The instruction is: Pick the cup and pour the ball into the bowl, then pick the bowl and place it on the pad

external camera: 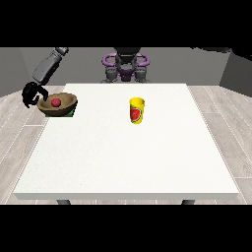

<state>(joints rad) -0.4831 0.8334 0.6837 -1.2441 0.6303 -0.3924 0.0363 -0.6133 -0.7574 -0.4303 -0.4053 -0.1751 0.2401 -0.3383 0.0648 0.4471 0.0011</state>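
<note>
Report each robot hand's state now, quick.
Robot hand at the view's left: fingers curled around the rim of the wooden bowl, which holds the red ball.
Robot hand at the view's right: not in view.

We are looking at a white surface filling the middle of the room, two dark legs showing under its near edge. Pale plank floor is stretching out on both sides. Grey walls are closing the back.
</note>
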